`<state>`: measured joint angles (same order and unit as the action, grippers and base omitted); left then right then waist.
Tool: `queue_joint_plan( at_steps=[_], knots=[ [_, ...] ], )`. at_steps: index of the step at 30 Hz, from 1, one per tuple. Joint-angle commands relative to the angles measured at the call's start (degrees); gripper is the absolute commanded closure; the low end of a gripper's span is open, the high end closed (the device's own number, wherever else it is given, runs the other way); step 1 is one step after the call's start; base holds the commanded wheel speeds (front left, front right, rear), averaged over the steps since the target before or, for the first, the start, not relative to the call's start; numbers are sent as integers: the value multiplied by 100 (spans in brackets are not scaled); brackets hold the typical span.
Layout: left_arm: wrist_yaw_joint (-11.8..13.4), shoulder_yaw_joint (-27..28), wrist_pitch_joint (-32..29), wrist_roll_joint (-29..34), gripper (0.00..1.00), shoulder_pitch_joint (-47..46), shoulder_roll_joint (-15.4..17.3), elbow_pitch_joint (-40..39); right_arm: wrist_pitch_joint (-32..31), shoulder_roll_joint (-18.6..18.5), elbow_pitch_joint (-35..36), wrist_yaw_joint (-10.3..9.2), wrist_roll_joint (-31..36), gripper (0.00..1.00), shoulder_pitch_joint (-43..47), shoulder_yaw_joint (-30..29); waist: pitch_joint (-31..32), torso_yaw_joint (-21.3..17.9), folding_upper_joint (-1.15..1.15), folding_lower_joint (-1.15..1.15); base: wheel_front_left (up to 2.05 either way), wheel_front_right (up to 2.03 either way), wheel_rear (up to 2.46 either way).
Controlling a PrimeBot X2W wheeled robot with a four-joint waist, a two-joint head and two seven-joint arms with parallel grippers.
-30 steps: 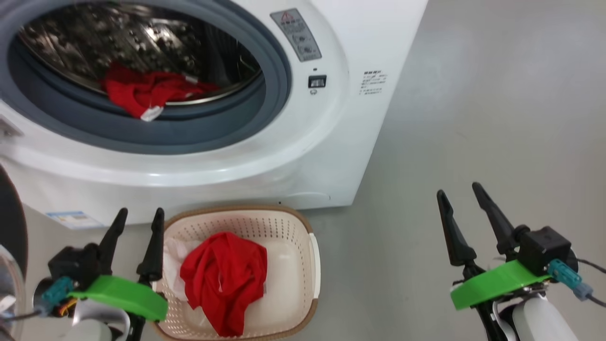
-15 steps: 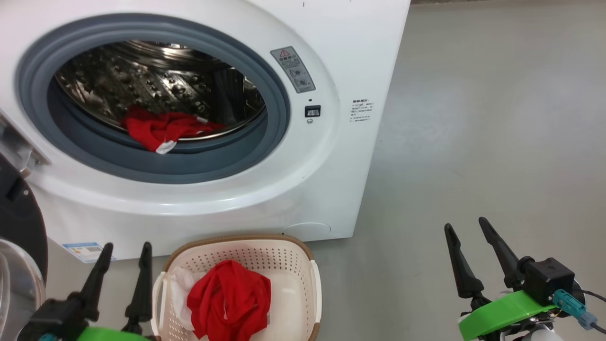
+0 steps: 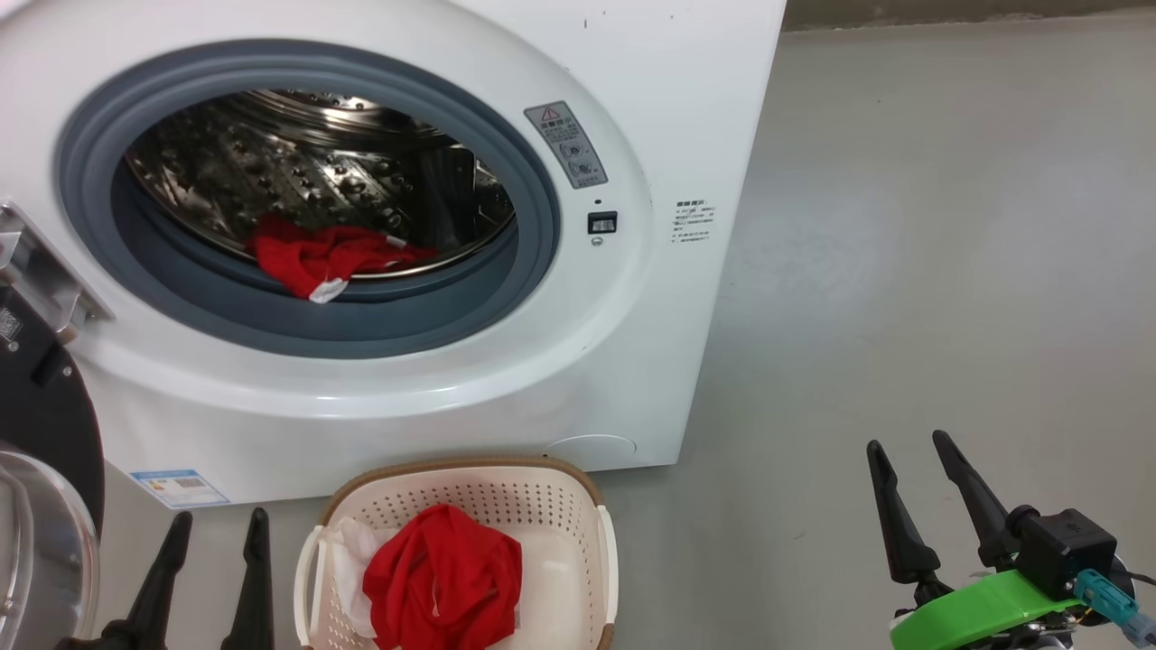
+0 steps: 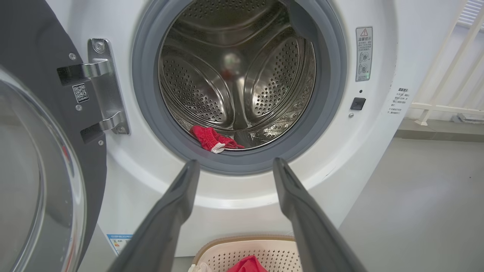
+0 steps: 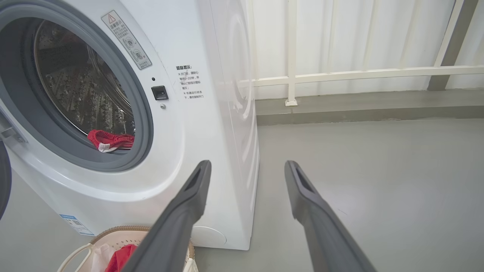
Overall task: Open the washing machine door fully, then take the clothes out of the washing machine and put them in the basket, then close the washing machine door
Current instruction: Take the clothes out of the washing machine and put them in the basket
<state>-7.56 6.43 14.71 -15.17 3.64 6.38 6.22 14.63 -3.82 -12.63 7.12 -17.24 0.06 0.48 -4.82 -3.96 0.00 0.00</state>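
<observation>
The steel drum [image 4: 234,75] of the washing machine [image 3: 668,108] holds one crumpled red garment [image 3: 316,257] with a white edge, lying at the drum's front lip against the grey rubber ring [image 3: 298,316]. Lower down, on the floor [image 3: 903,226] just in front of the machine, the basket [image 3: 470,471] holds a second red garment [image 3: 442,578] heaped over a white piece [image 3: 348,551] at its left side; the right part of the basket's bottom is bare. The washing machine door [image 3: 41,424] stands swung wide at the far left on a metal hinge [image 4: 107,87], showing its black inner face and clear glass bowl. The left end effector [image 3: 221,515] hovers in front of the machine, well above the basket's height, its fingers spread apart and empty, pointing at the machine's opening. The right end effector [image 3: 908,440] hangs over bare grey floor well to the right of the machine, its fingers likewise parted and gripping nothing.
</observation>
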Motion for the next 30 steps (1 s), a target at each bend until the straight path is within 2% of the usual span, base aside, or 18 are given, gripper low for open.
queue_joint_plan(
  at_steps=[1, 20, 30],
  knots=[
    [8, 233, 29, 51, 0, -55, 47, -197, 37, -76, 161, 36, -18, 0, -4, 81, 1, 4, 0, 0, 0, 0, 0],
    [8, 235, 29, 52, 0, -107, -32, -230, 37, -43, 181, 36, 2, 0, -78, 72, -132, -10, 0, 0, 0, 0, 0],
    [8, -107, 29, 141, 0, -1009, 201, 452, 37, 36, 245, 36, 34, 0, -337, 104, -604, 3, 0, 0, 0, 0, 0]
  ],
)
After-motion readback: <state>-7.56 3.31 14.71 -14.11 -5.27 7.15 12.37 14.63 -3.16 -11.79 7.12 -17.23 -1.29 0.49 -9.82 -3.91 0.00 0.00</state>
